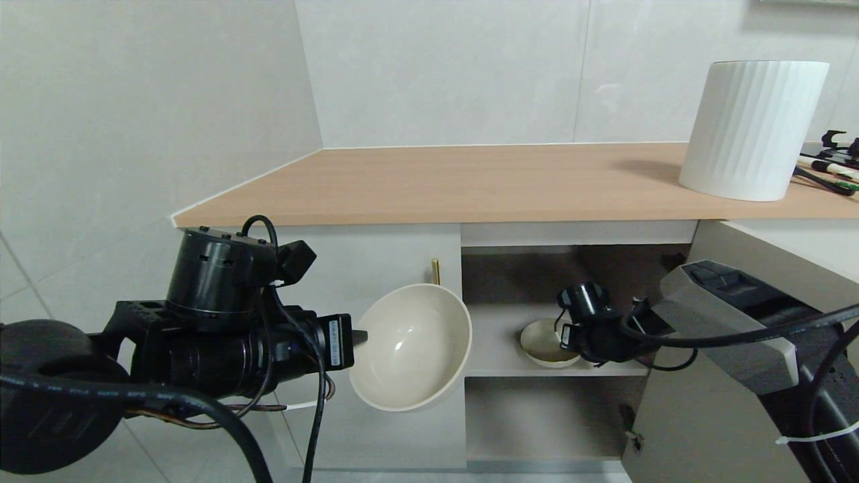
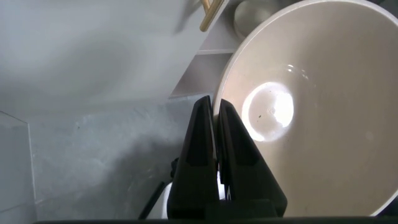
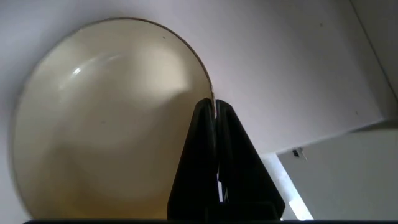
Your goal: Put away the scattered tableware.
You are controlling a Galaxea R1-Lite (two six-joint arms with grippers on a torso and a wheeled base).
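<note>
My left gripper (image 1: 359, 337) is shut on the rim of a large cream bowl (image 1: 411, 346), which it holds on edge in the air in front of the shut left cabinet door; the wrist view has its fingers (image 2: 214, 115) pinching that bowl's (image 2: 311, 106) rim. Inside the open cabinet, my right gripper (image 1: 562, 337) is shut on the rim of a smaller cream dish (image 1: 545, 343) that is on or just above the middle shelf (image 1: 496, 335). From the right wrist, its fingers (image 3: 213, 112) clamp the dish's (image 3: 106, 112) edge.
A wooden countertop (image 1: 470, 181) runs above the cabinet, with a tall white ribbed container (image 1: 751, 127) and several pens (image 1: 832, 168) at its right end. The cabinet's right door (image 1: 731, 322) stands open toward me. A brass handle (image 1: 435, 271) marks the shut left door.
</note>
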